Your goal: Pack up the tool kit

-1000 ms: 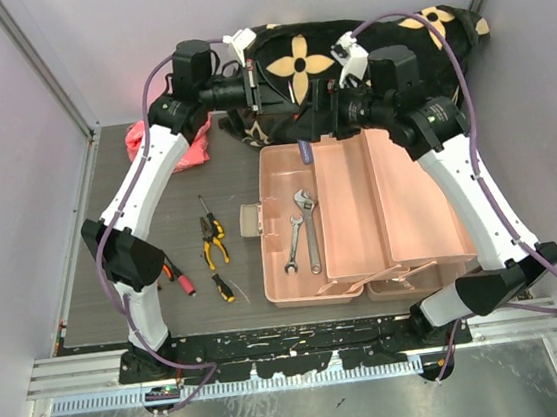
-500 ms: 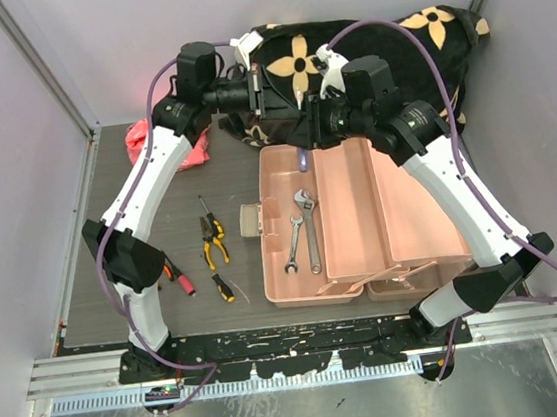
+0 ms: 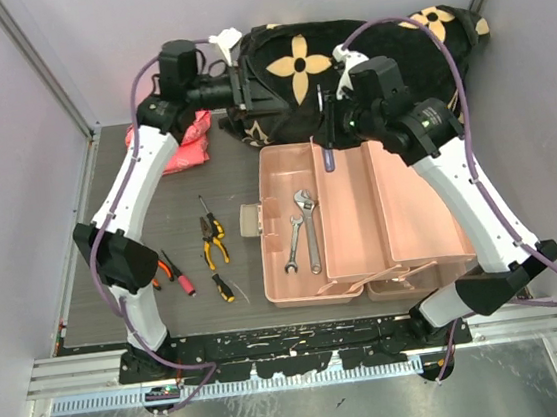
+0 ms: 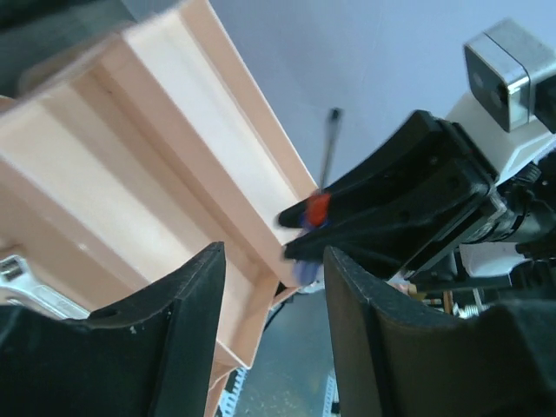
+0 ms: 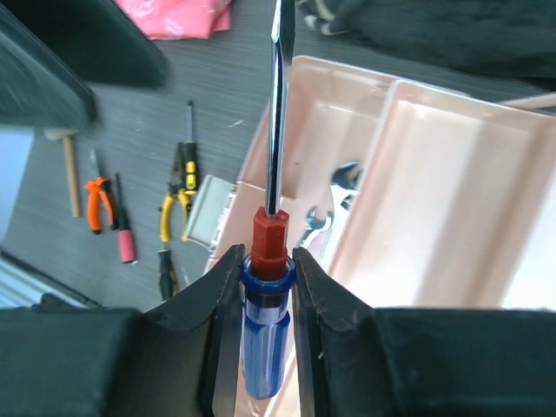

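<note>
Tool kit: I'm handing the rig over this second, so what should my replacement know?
Left end effector: open, empty.
Right end effector: shut on a blue-handled screwdriver, held above the far edge of the open toolbox.
Done: two wrenches lie in the toolbox.
To do: set the screwdriver in. Then pack the yellow pliers, orange pliers and loose screwdrivers lying on the table left of the box, and close it.

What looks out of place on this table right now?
Nothing spilled or broken. The right claw grips a blue-handled screwdriver over the toolbox; yellow pliers, orange pliers and small screwdrivers lie loose on the table left of it.
</note>
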Action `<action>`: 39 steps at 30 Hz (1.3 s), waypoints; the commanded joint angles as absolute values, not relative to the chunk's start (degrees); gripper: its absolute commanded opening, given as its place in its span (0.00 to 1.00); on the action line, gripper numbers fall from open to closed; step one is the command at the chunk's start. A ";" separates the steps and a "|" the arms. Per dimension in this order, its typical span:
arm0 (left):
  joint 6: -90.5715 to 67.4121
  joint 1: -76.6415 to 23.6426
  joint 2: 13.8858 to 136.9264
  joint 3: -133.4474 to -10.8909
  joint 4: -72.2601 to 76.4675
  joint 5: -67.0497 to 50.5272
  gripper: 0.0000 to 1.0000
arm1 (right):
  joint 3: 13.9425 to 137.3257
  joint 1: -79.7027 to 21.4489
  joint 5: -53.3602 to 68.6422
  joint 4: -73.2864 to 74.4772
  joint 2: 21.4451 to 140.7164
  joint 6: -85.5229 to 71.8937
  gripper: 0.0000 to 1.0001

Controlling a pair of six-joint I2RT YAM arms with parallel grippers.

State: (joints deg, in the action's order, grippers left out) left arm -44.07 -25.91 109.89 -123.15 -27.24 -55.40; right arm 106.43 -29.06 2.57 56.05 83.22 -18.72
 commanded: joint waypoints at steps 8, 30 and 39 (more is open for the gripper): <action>-17.01 -7.35 100.77 -119.55 -57.43 -40.86 0.50 | 113.63 -10.78 -12.92 76.68 81.23 -11.25 0.01; -11.73 -6.85 93.64 -98.37 -68.04 -16.76 0.49 | 97.56 -10.20 -10.04 69.35 88.85 -10.54 0.05; -17.85 -6.86 99.93 -91.51 -64.31 -13.71 0.46 | 97.57 -10.18 -10.16 67.79 90.20 -10.83 0.13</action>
